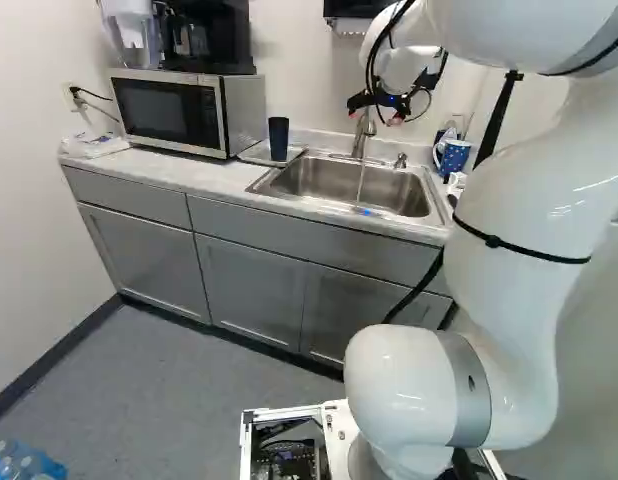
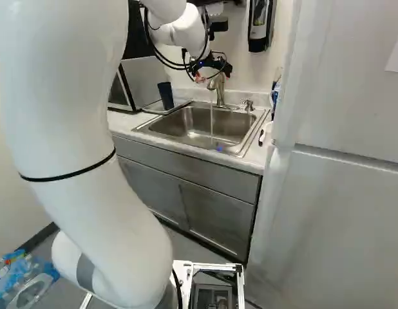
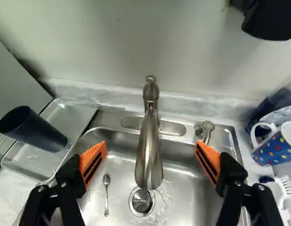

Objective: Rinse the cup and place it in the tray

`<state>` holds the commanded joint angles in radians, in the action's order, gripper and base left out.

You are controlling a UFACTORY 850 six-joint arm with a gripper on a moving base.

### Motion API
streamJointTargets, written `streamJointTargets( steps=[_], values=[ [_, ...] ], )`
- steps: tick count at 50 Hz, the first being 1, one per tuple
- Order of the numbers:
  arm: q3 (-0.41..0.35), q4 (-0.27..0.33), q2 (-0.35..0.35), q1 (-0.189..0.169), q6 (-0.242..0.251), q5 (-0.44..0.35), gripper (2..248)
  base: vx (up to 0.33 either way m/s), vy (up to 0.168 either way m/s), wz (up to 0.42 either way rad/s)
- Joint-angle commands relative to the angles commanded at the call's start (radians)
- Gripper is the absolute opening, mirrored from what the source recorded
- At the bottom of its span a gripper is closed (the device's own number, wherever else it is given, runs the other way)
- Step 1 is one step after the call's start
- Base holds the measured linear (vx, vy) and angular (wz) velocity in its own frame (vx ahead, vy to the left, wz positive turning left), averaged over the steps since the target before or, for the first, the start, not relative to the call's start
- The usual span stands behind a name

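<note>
Our pincer (image 1: pixel 374 117) hangs near the faucet (image 3: pixel 149 155), empty, its two orange-padded fingers standing wide apart; from the wrist we see the spout between them, though we can't tell how far beyond the tips it lies. Water (image 2: pixel 212 119) runs from the faucet into the steel sink (image 3: pixel 188 197), onto the drain (image 3: pixel 141 201) below the spout. A spoon (image 3: pixel 106 193) lies in the basin beside the drain, on the faucet's tray side. Our dark blue cup (image 1: pixel 279 138) stands upright, mouth up, in the metal tray (image 3: pixel 79 115), to the left of the faucet in both base views. Farther left of the faucet in the left base view sits the microwave (image 1: pixel 169 110), a coffee maker (image 1: pixel 204 40) on top. Just to the faucet's other side is a small pump (image 3: pixel 208 127) on the sink rim; beyond it, we find a spotted mug (image 3: pixel 273 148) and a white brush (image 3: pixel 279 190).
</note>
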<state>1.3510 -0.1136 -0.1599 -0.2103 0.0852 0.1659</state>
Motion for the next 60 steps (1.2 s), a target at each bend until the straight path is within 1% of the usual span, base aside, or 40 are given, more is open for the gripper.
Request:
streamJointTargets(
  steps=[11,23,28,39,46,60],
  values=[
    [0.068,0.000,-0.040,0.011,0.000,-0.050,247,0.000,0.000,0.000],
    [0.129,0.000,-0.073,0.035,0.000,-0.103,247,0.000,0.000,0.000],
    [0.153,0.000,-0.092,0.044,0.000,-0.104,247,0.000,0.000,0.000],
    [0.216,0.000,-0.147,0.049,0.000,-0.106,247,0.000,0.000,0.000],
    [0.258,0.000,-0.184,0.052,0.000,-0.121,247,0.000,0.000,0.000],
    [0.332,0.000,-0.246,0.068,0.000,-0.132,247,0.000,0.000,0.000]
  ],
)
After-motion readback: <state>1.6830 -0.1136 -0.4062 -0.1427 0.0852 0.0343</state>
